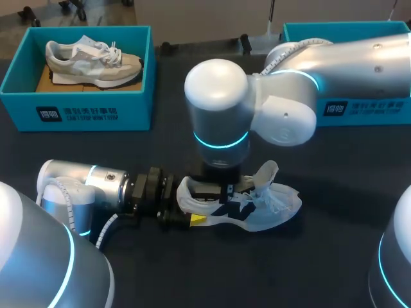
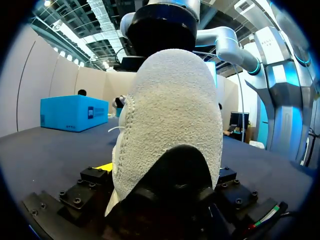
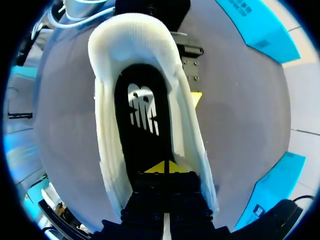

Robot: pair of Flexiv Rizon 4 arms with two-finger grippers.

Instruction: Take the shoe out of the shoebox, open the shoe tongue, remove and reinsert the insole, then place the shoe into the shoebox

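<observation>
Resting in the middle of the dark surface (image 1: 192,276), the white shoe (image 1: 273,206) has open room toward the near edge. Along the far edge stand the left shoebox (image 1: 77,112), with a grey shoe (image 1: 90,61) inside, and the right shoebox (image 1: 369,110), partly behind my right arm. The left claw (image 1: 191,210) is at the heel; whether it grips I cannot tell. The right wrist view shows the right claw (image 3: 165,169) inside the shoe, its tips pressed together over the black insole (image 3: 142,112). The left wrist view shows mostly the heel.
</observation>
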